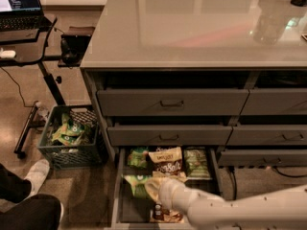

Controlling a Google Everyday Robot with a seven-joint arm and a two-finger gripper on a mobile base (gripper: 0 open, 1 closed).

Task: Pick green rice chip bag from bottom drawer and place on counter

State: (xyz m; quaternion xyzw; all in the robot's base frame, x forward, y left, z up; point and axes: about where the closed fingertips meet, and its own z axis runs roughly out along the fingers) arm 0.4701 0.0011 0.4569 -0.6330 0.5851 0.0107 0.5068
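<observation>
The bottom drawer (116, 195) is pulled open under the grey counter (192, 28). The bright green rice chip bag (135, 184) hangs from my gripper over the drawer's left side, partly covered by my arm. My gripper (161, 191) is at the end of the white arm that comes in from the lower right. It is over the drawer, right against the green bag's right edge. It holds the bag.
In the drawer are a pale-green bag (138, 157), brown-and-cream bags (166, 161) and another green bag (196, 163). Two shut drawers (170, 102) sit above. A crate of bags (69, 138), a laptop desk (29, 32) and a person's foot (36, 174) are at the left.
</observation>
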